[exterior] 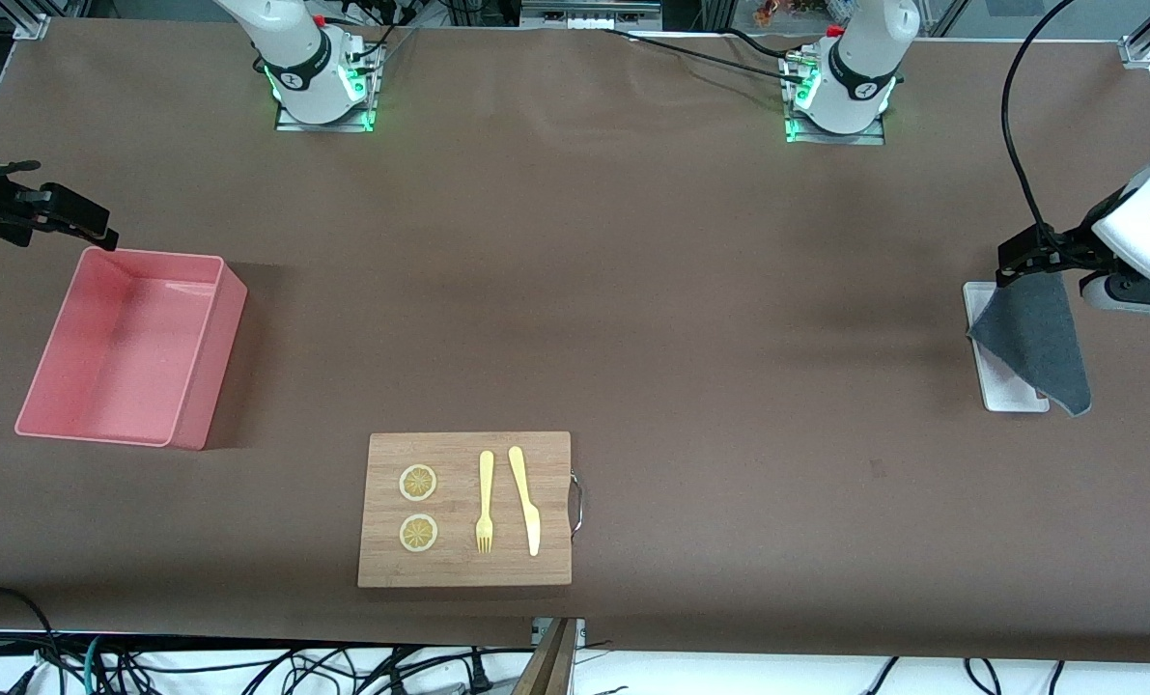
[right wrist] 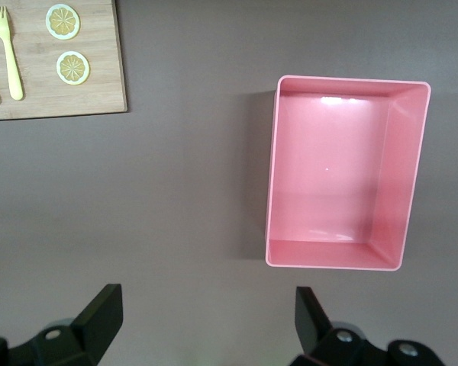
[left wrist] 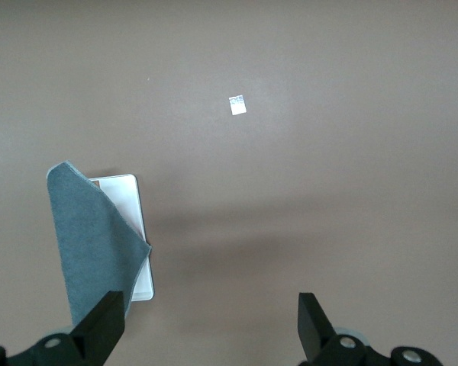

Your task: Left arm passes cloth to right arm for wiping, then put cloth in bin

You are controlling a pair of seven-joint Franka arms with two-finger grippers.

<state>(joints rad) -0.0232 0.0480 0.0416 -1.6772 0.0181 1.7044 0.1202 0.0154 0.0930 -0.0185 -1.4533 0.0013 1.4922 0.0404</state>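
Nearest the camera lies a wooden board carrying two lemon slices, a fork and a knife. The cloth sits at the left arm's end of the surface, draped over a small white tray with one corner raised. The left tool hangs over that corner, jaws spread wide and released, gripping nothing. The right tool waits, likewise released, over the surface just beside the empty bin.

Risks, as I judge them: the jaws may clench on a single loose layer that slips free during the pass, or the cloth could drag the light tray along.

Whether one finger already touches the cloth cannot be told. Both arms are largely cut off at the frame edges, and a tiny white scrap on the surface is unidentifiable.
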